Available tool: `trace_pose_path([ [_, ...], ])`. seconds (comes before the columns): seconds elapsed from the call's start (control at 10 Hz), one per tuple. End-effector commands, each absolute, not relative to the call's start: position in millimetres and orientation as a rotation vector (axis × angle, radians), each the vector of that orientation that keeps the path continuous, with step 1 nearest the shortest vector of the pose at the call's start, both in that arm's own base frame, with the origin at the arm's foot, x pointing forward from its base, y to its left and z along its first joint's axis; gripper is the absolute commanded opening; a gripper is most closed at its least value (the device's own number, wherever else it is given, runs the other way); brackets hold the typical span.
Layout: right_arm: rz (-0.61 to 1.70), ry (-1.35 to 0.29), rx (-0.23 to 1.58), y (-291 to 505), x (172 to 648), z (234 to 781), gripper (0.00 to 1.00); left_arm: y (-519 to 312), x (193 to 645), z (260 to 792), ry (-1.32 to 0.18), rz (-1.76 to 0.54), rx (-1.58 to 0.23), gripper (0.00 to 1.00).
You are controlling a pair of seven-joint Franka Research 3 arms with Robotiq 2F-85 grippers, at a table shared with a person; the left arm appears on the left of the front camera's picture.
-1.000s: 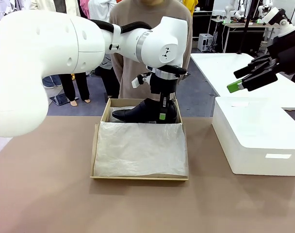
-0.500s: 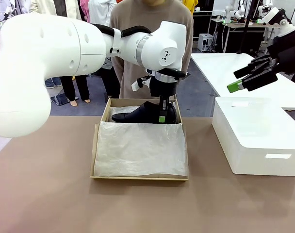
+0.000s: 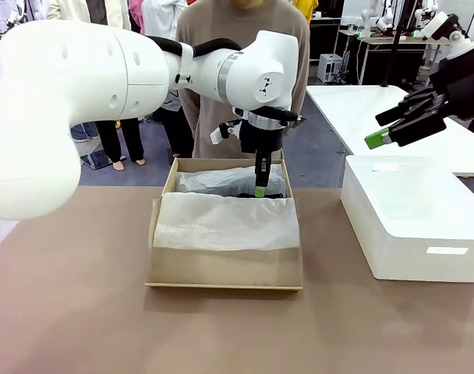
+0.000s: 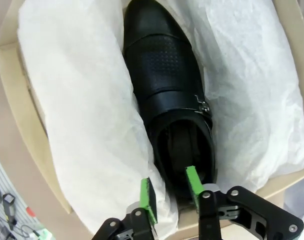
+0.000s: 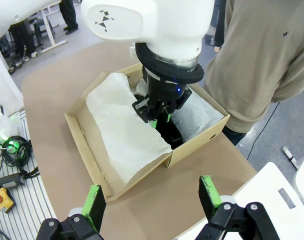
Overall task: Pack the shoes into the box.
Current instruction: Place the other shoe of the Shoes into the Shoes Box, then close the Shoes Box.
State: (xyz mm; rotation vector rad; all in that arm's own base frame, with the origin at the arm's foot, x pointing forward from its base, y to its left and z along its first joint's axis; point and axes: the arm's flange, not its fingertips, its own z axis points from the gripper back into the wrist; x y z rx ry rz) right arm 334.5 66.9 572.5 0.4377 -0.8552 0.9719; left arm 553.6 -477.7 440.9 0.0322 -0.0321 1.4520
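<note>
1. Left gripper (image 4: 170,192) is narrow and down in the far end of the box (image 3: 221,269). One pad sits inside the shoe's heel opening and the other outside it, which I read as having let go of the heel rim.
2. The shoe (image 4: 167,85) runs straight out from my fingertips, toe farthest away, in a trough of tissue paper (image 4: 82,100) bunched on both sides of me.
3. Right gripper (image 5: 152,192) is wide with nothing in it, well apart from the shoe and over the white box (image 3: 412,226).
4. Risk: my outer pad is buried against the tissue. On retract the paper could snag on it and drag up, shifting the shoe.
5. Risk: if I lift before opening far enough, the inner pad may hook the heel collar, so the shoe rides up or tips onto its side.
6. Risk: the cardboard wall is just behind my fingers. Opening too wide could shove it, and a light box may slide on the surface (image 3: 65,312).
7. I can't tell whether the sole is fully seated because the tissue hides it. I have already let go of the shoe in the box, so it has nowhere to drop.
</note>
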Motion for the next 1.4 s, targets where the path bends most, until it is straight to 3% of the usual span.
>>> trace_pose_path([
  [0.0,0.989,-0.872,0.457,66.5,337.3,572.4,1.0,-475.2,555.4,465.7,-0.02,1.542,0.067,0.96],
  [0.3,0.989,-0.872,0.457,66.5,337.3,572.4,1.0,-463.7,563.0,507.2,-0.016,1.569,0.041,1.0],
  [0.4,0.989,-0.872,0.457,66.5,337.3,572.4,1.0,-450.5,572.2,509.3,0.065,1.551,0.074,1.0],
  [0.5,0.989,-0.872,0.457,66.5,337.3,572.4,1.0,-461.0,558.3,494.8,-0.034,1.494,0.011,1.0],
  [1.3,0.989,-0.872,0.457,66.5,337.3,572.4,1.0,-461.0,558.3,494.8,-0.034,1.494,0.011,1.0],
])
